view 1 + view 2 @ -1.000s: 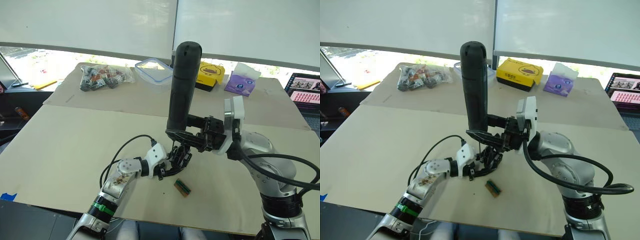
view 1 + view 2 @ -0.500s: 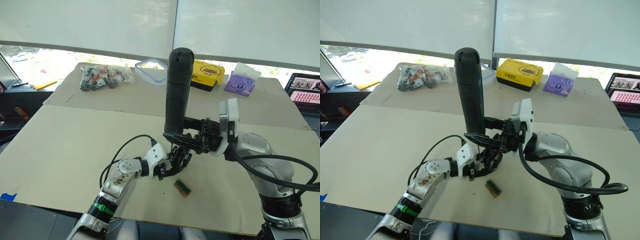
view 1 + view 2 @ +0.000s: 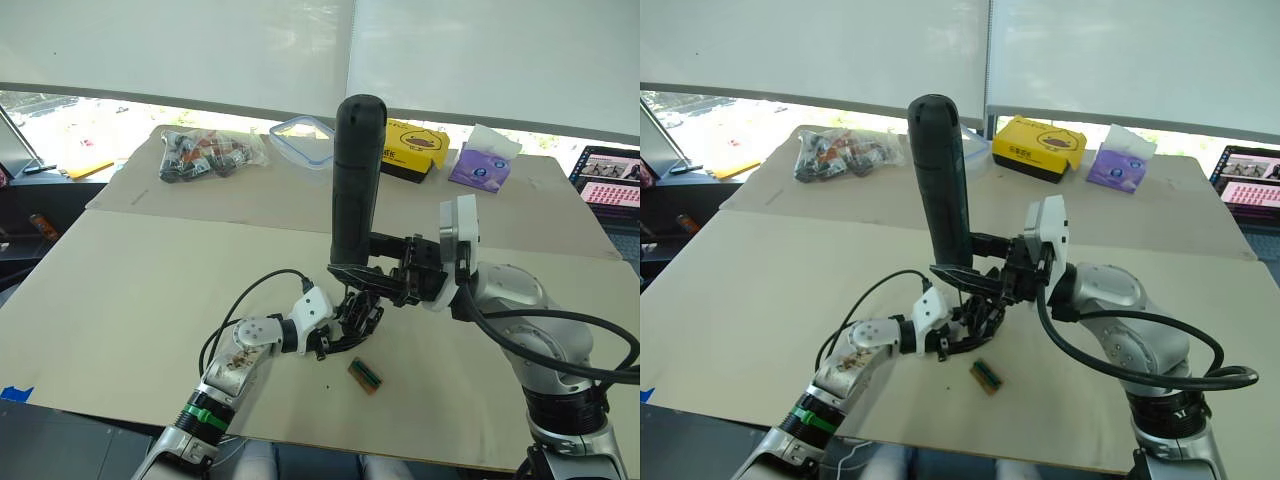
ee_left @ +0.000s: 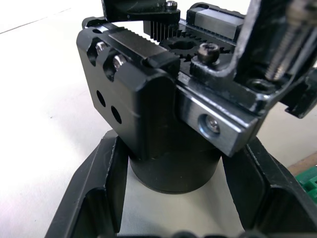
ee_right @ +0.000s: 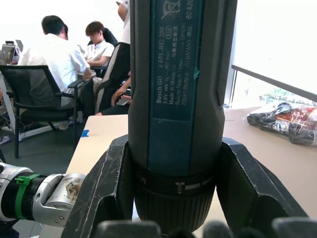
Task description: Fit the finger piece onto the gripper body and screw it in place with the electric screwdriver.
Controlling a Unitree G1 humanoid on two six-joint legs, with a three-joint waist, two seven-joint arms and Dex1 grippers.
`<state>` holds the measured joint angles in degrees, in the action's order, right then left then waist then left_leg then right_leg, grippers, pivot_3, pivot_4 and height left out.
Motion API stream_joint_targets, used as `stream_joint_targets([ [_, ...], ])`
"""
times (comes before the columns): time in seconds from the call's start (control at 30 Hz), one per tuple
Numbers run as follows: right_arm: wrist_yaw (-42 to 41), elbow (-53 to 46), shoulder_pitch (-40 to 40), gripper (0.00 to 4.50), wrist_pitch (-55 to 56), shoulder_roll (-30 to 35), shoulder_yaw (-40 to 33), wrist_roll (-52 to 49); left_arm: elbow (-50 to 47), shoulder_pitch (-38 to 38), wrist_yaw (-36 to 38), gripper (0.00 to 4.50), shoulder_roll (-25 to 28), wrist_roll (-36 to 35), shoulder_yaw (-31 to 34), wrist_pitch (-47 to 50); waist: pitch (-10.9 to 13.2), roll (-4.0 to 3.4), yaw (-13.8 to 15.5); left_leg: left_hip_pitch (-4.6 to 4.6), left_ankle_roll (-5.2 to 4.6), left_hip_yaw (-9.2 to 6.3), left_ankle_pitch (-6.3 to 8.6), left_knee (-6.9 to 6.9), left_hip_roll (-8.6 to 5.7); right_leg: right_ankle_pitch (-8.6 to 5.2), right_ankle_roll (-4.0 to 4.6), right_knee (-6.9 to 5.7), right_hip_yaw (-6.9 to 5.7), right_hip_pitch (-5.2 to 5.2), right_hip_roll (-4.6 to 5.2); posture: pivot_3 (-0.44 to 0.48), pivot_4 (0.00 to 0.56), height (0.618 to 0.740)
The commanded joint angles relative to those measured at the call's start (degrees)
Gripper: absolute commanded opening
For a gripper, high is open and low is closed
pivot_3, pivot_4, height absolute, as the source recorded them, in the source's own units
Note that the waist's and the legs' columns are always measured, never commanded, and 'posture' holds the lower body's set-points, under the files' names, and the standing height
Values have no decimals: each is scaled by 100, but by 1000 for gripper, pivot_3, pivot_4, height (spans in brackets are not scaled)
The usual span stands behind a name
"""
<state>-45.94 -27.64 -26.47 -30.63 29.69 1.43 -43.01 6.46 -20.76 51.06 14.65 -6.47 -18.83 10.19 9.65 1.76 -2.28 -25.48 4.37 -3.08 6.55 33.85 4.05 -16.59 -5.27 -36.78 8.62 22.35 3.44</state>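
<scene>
Item: electric screwdriver (image 3: 356,180). A thick dark cylinder with a rounded top, it stood nearly upright above the near middle of the desk (image 3: 130,290). The right gripper (image 3: 372,266) was clenched on its lower end, one black finger on each side. The right wrist view added a blue-green printed label down the barrel and a ribbed collar at its base, and beyond it seated people at the far side of the room.

Item: gripper body (image 3: 358,316). A small black mechanism directly below the screwdriver, it sat on the desk and was grasped by the left gripper (image 3: 338,330). The left wrist view gave detail that the head views did not: a round cylindrical base (image 4: 173,171) between the two black fingers (image 4: 101,191), a blocky black housing above it with screw heads and two holes, a toothed gear, and a bare metal plate with a screw. Whether the finger piece was fitted could not be told.

Item: small green-brown block (image 3: 364,376). It lay flat on the desk just in front of the gripper body, nearer the robot.

Far edge of desk: bag of parts (image 3: 205,153), clear container (image 3: 305,140), yellow box (image 3: 418,150), purple tissue pack (image 3: 484,162).
</scene>
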Motion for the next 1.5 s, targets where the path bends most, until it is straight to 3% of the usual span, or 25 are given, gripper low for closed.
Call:
stream_joint_targets([
  [0.03,20,-288,-197,1903,90,17,-211,-123,183,131,148,2257,49,105,-279,205,0,0,0,0,0,0,0,0,0,0,0,0,0,0,0,0,150,740],
  [1.5,65,-346,-298,1903,-42,-34,-76,-49,182,154,148,2257,69,100,-305,244,0,0,-2,0,0,0,0,-1,0,-1,1,1,0,1,0,0,150,740],
])
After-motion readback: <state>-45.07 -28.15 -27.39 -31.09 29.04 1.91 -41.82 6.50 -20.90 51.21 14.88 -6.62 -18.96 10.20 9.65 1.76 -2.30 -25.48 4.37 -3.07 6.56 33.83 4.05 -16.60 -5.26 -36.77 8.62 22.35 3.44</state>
